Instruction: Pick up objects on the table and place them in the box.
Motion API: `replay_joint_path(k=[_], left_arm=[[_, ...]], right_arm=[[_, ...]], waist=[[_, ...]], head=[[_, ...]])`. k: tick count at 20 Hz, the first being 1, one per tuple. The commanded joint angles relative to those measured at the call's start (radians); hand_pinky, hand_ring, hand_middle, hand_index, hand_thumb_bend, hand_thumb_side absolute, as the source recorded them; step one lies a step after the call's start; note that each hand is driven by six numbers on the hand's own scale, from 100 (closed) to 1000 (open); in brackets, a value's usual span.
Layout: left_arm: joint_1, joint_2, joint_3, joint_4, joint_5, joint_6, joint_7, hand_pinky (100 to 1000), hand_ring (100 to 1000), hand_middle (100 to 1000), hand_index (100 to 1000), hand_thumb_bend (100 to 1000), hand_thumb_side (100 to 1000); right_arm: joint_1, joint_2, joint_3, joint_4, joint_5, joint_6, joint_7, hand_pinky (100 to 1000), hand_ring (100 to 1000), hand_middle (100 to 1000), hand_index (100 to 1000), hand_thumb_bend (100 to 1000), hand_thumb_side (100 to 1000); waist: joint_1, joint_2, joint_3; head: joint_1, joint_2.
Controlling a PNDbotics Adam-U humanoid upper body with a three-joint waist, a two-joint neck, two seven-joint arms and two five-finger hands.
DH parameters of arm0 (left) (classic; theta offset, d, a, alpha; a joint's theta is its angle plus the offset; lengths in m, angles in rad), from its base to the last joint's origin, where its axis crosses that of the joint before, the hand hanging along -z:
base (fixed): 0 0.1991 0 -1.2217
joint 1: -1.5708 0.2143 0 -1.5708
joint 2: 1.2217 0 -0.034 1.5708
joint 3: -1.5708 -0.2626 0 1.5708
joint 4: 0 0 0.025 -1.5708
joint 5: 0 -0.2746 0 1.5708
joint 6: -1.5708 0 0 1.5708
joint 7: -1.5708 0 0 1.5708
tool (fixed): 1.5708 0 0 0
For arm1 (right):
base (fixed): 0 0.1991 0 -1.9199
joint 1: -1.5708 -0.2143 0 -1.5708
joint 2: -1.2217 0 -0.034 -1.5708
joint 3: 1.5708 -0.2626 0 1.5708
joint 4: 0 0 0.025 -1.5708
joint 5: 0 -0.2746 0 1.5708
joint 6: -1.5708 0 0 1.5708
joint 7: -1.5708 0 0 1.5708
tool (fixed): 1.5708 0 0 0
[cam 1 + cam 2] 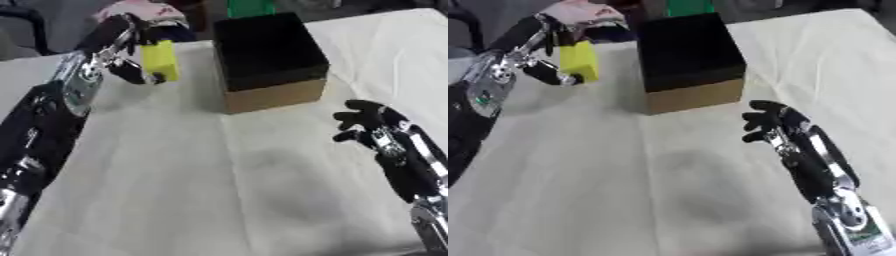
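Note:
A yellow block (161, 60) hangs in the air left of the box, held upright. My left hand (133, 47) is shut on the block, with fingers over its top and the thumb against its lower left side. The box (269, 60) is cardboard with a black inside and stands at the far middle of the table, its opening facing up. My right hand (367, 122) hovers low over the cloth in front of and to the right of the box, its fingers bent and holding nothing.
A white cloth (210, 180) covers the table. A green thing (249, 7) stands behind the box. A pink cloth (579, 11) shows at the far edge, just above my left hand.

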Motion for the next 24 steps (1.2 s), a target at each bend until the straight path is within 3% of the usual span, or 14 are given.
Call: replay_joint_path(k=[1, 11, 15, 16, 24], left_arm=[[-0.04, 0.009, -0.011, -0.057, 0.068, -0.003, 0.022, 609, 340, 205, 444, 503, 100], [-0.076, -0.066, -0.052, -0.06, 0.107, -0.034, 0.063, 614, 361, 227, 462, 499, 100], [-0.077, -0.091, -0.059, -0.037, 0.084, -0.052, 0.081, 617, 374, 243, 474, 507, 100], [-0.076, -0.095, -0.059, -0.031, 0.075, -0.054, 0.085, 618, 378, 248, 477, 547, 100], [-0.059, -0.116, -0.054, 0.011, -0.004, -0.056, 0.103, 637, 454, 350, 554, 534, 100]], right_arm=[[-0.012, -0.019, 0.003, -0.02, -0.008, 0.0, 0.005, 645, 834, 550, 818, 100, 620], [-0.043, -0.016, 0.036, -0.026, -0.024, 0.01, 0.036, 645, 834, 550, 817, 100, 616], [-0.061, -0.013, 0.05, -0.031, -0.033, 0.015, 0.051, 644, 834, 549, 817, 100, 614], [-0.064, -0.012, 0.051, -0.032, -0.034, 0.016, 0.053, 644, 834, 549, 817, 100, 621], [-0.069, -0.006, 0.055, -0.031, -0.037, 0.019, 0.056, 644, 833, 549, 817, 100, 620]], waist=[[-0.007, -0.023, -0.005], [-0.005, -0.023, -0.057], [-0.002, -0.018, -0.087], [-0.002, -0.017, -0.094], [0.003, -0.011, -0.116]], head=[[0.006, -0.013], [0.025, -0.027], [0.036, -0.035], [0.037, -0.036], [0.037, -0.039]])
